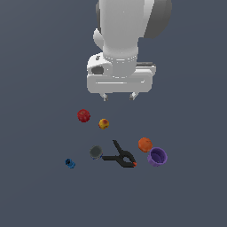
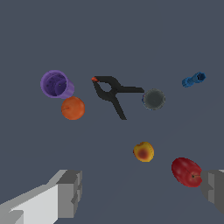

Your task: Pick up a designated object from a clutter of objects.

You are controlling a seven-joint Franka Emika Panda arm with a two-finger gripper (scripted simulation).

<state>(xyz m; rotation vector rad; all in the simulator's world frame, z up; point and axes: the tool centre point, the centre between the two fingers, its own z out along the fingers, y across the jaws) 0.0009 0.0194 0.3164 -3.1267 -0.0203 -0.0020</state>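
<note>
Fingers (image 2: pixel 70 192) spread, holding nothing – purple cup (image 1: pixel 157 156) stands upright beside orange ball (image 1: pixel 145 144)

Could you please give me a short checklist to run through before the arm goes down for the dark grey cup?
1. Claw open and empty: ok.
2. Dark grey cup in sight in both views: ok.
3. Claw above the cup: not ok; it hangs high, nearer the yellow-red ball.
4. Room around the cup: not ok; the black clamp handle reaches its edge.
5. Cup upright: cannot tell.
</note>
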